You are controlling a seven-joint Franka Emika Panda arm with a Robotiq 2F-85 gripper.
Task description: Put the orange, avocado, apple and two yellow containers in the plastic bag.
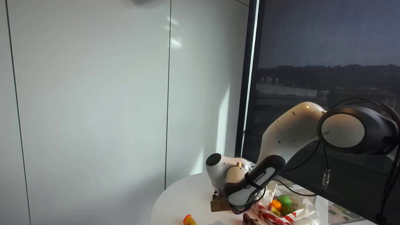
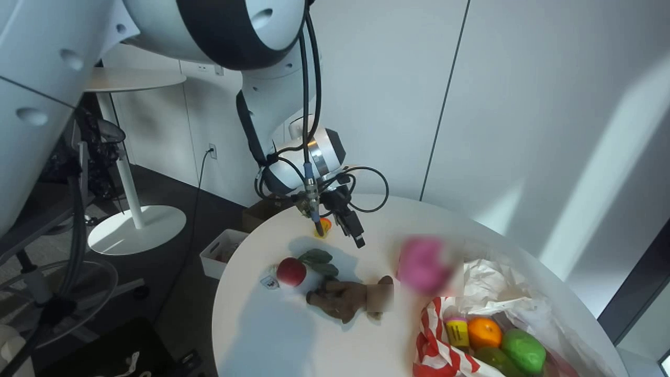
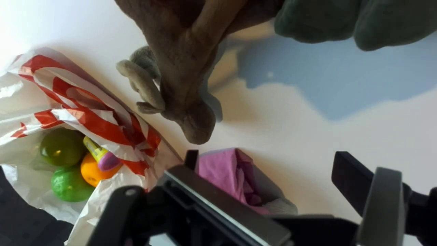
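Round white table (image 2: 377, 340), crinkled striped plastic bag (image 2: 438, 343), orange (image 2: 484, 333) inside, red toy (image 2: 291, 272) outside

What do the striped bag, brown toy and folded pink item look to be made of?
The striped bag looks like thin, glossy plastic: it is crumpled and catches bright highlights. The brown toy seems to be matte plush or another soft fabric, from its dull, rounded, shine-free surface. The pink item is probably matte cloth, given its loose folds; the exact fibre can't be told.
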